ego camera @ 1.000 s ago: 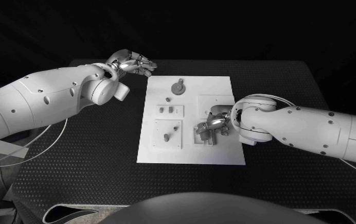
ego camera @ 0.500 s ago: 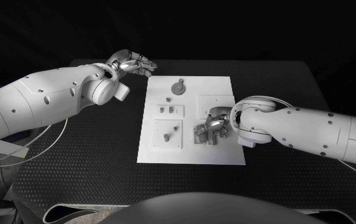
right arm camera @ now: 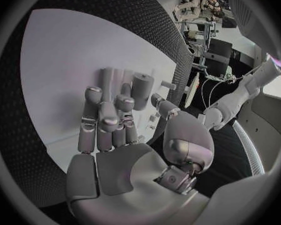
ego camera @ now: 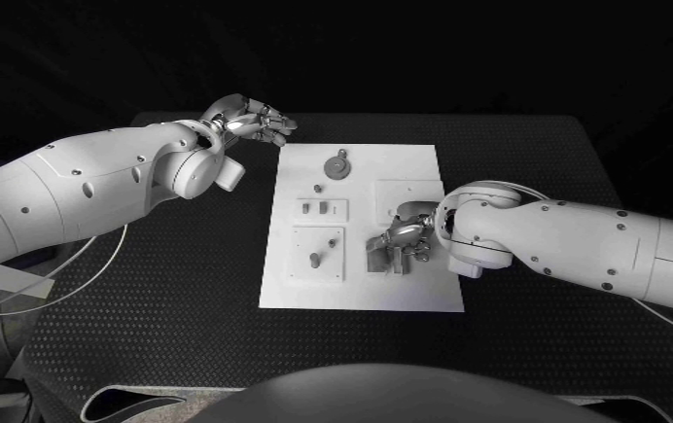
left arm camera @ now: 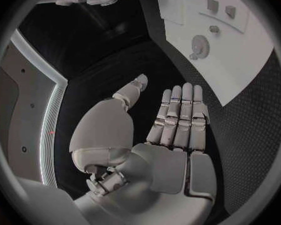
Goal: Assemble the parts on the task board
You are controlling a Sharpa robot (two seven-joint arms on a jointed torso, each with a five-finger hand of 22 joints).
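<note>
Right hand curls over a larger grey part at the board's four o'clock, hold uncertain; grip its sides. Left hand flat, empty.

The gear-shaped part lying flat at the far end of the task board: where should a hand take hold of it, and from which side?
Probably by its round toothed rim, from straight above. The gear-shaped part lies flat on the task board, so its faces offer no purchase, and only the rim can be pinched from opposite sides. The left hand, open beside the board's far corner, is the nearer one.
</note>
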